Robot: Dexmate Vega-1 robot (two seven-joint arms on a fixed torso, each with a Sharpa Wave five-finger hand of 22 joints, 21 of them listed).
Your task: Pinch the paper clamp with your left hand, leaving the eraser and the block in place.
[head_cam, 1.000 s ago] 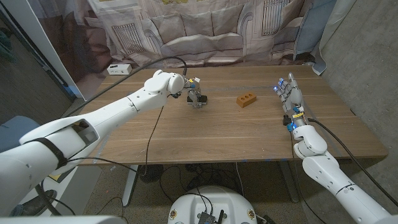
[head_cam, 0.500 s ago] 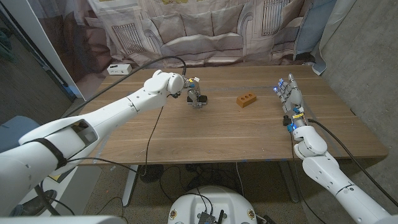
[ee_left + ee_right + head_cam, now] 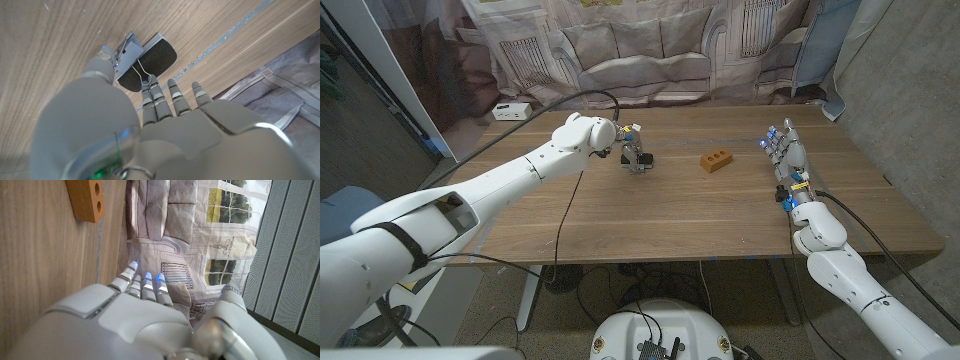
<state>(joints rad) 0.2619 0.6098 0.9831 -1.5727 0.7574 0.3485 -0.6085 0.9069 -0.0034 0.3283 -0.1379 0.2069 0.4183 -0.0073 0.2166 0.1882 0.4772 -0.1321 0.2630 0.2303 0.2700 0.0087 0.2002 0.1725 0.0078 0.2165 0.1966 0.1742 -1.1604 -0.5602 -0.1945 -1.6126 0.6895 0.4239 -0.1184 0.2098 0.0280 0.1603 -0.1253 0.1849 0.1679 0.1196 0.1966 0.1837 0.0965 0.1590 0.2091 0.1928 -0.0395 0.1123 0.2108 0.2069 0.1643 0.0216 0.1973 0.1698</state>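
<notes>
The table (image 3: 650, 215) is brown wood with a fine grain and a pale grey streak along it. Just left of the head view's centre, the clamp (image 3: 150, 62) is black with silver wire handles. The block (image 3: 716, 161) at centre is orange-brown with dark holes. The left hand (image 3: 125, 130) is pale grey with a green glow low on it. The right hand (image 3: 787, 160), at the right of the frame, is white-grey with blue lights at its fingertips (image 3: 146, 276). Across the top, the curtain (image 3: 650, 45) is beige-grey, printed with a sofa and windows. A white box (image 3: 510, 111) sits upper left.
</notes>
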